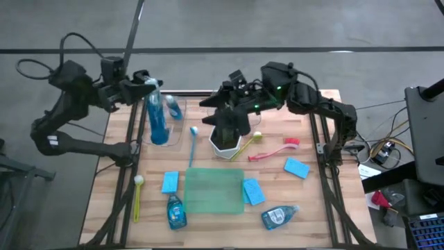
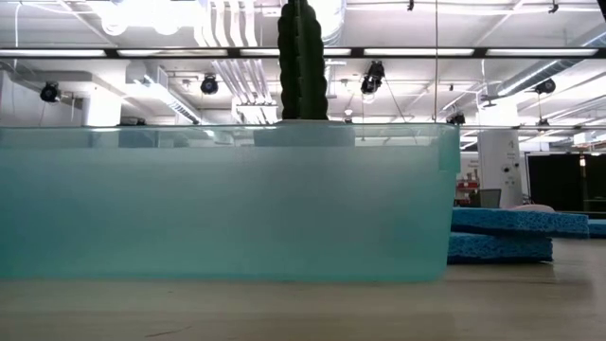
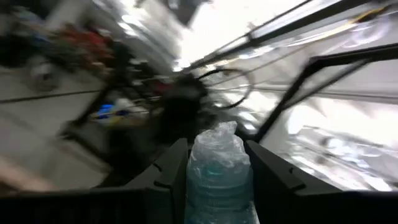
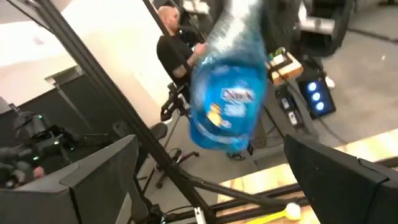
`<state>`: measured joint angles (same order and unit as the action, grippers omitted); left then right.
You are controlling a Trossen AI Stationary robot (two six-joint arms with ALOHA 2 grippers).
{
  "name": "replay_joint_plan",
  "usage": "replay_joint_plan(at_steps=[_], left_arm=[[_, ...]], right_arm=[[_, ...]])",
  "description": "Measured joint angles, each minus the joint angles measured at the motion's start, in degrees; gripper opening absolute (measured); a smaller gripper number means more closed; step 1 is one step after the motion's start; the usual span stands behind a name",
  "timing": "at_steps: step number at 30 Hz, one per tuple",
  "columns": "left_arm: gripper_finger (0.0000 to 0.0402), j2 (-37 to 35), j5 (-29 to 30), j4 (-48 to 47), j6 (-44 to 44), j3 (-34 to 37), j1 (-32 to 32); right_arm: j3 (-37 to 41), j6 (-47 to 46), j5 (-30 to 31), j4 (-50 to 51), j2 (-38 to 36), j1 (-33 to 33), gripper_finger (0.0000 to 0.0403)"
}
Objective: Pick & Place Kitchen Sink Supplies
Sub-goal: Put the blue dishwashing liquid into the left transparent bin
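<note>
Your left gripper (image 3: 214, 177) has its fingers (image 3: 171, 174) clenched on a soap bottle (image 1: 157, 114), held upright above the table's (image 1: 319, 208) far left corner. Your right gripper (image 4: 211, 168) has its fingers (image 4: 106, 171) spread wide and grasps nothing; it is over the cactus (image 1: 229, 128). Two more bottles (image 1: 175, 212) lie near the green bin (image 1: 214, 189), sponges (image 1: 297, 167) beside it.

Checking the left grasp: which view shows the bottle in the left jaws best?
Left wrist view: the bottle sits between the left gripper's jaws. The high view shows it from above; the low view misses it; the right wrist view shows a blue bottle, perhaps the same.
</note>
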<state>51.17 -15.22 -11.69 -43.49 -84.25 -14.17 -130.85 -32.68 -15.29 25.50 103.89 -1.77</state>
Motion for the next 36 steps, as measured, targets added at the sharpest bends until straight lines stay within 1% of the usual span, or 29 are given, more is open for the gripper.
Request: replay_joint_plan(at_steps=[2,7,10,12,15,17,21,24,28,36], left_arm=[[0.0127,-1.2,3.8,-4.6,1.9,0.0,0.0],[0.0142,-3.7,17.7,-17.8,6.7,0.0,0.0],[0.0137,-3.9,26.8,-25.7,10.6,0.1,0.0],[0.0129,-3.5,32.5,-30.5,11.3,0.2,0.0],[0.0127,-2.1,40.5,-34.8,13.6,0.4,0.0],[0.0131,-1.1,43.9,-36.2,13.6,1.1,0.0],[0.0151,0.8,46.8,-35.7,15.8,3.4,0.0],[0.0150,1.9,48.5,-35.0,16.8,6.4,0.0],[0.0120,1.8,49.3,-31.7,16.1,12.1,0.0],[0.0046,-1.5,49.7,-22.0,12.2,24.2,0.1]], right_arm=[[0.0,0.6,0.0,-0.4,-1.1,0.0,0.0400],[0.0,4.5,0.2,-0.9,-3.3,0.0,0.0400],[0.0,6.5,0.7,-0.9,-4.1,0.0,0.0400],[0.0,7.4,1.7,-1.0,-4.6,0.0,0.0400],[0.0,8.8,2.0,-1.0,-4.8,0.0,0.0400],[0.0,9.5,2.0,-1.0,-4.9,0.0,0.0400],[0.0,10.9,3.3,-0.9,-4.9,0.0,0.0400],[0.0,12.9,5.1,-0.8,-4.9,0.0,0.0400],[0.0,14.8,6.3,-0.4,-5.4,-0.1,0.0400],[0.0,15.1,6.5,0.6,-7.9,-1.7,0.0400]])
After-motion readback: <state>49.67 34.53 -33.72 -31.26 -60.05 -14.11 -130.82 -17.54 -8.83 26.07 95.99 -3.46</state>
